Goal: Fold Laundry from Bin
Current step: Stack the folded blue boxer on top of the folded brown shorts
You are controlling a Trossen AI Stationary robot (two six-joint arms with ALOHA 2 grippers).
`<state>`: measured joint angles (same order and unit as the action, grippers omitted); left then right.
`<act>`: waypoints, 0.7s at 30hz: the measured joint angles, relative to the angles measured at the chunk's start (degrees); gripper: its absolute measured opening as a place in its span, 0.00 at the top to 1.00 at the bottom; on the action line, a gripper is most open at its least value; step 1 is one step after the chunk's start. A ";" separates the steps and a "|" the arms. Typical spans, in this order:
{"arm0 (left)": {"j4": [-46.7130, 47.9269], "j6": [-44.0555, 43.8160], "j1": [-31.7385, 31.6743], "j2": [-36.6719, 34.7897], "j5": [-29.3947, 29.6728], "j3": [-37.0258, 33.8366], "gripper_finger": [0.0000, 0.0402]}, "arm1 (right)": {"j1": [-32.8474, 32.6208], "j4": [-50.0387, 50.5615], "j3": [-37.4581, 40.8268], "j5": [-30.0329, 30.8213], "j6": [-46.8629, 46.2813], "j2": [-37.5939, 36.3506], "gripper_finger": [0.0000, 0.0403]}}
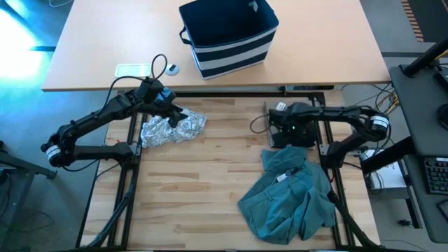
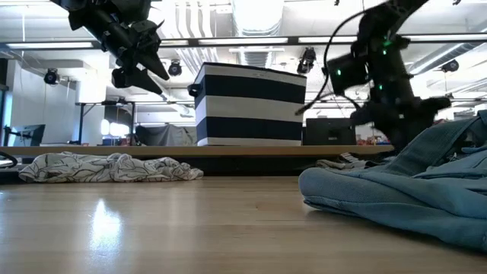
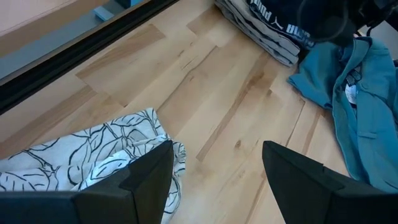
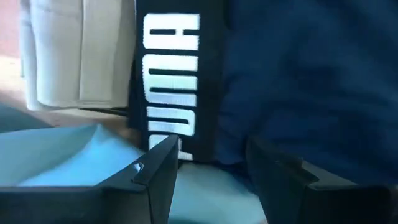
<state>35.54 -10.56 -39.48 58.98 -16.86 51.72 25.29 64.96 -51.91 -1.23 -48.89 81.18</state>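
Laundry lies out of the bin (image 1: 231,35), which stands on the far table, well apart from both claws. We see three places: a grey-white patterned garment (image 1: 171,127) crumpled just under the left gripper (image 1: 170,112), a teal-green garment (image 1: 290,199) in a loose heap on the near side of the right gripper (image 4: 208,165), and a dark navy garment (image 3: 273,28) with white print, folded, directly below the right gripper, with a tan garment (image 4: 74,56) folded beside it.

The left gripper hangs above the patterned cloth with its fingers apart and nothing between them. The right gripper's fingers also stand apart, very close over the navy garment, and we see no cloth clamped between them.

We judge that the navy piece is already folded and set down on the stack, so the step in hand is the passage to the next garment. The next move, in our opinion, calls for spreading one crumpled piece flat. The patterned one is nearest to the left claw, which must come down and take an edge, not the middle of the bundle.
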 joint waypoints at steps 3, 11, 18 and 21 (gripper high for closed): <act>-0.01 0.01 0.00 0.00 0.00 0.00 0.43 | -0.54 -7.48 2.56 -3.93 -2.72 0.54 0.55; -0.01 0.01 0.00 0.00 -0.11 0.00 0.43 | 3.37 -0.32 -5.18 -4.50 -0.39 -1.83 0.55; 0.00 0.01 0.00 0.00 -0.15 0.00 0.43 | 13.98 6.59 -16.48 7.95 7.32 -3.43 0.55; 0.01 -0.01 0.00 0.00 -0.15 0.01 0.43 | 20.52 4.23 -16.63 8.89 10.44 -2.55 0.55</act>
<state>35.55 -10.57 -39.48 58.98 -17.02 51.74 45.81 69.19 -68.54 7.66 -38.44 78.63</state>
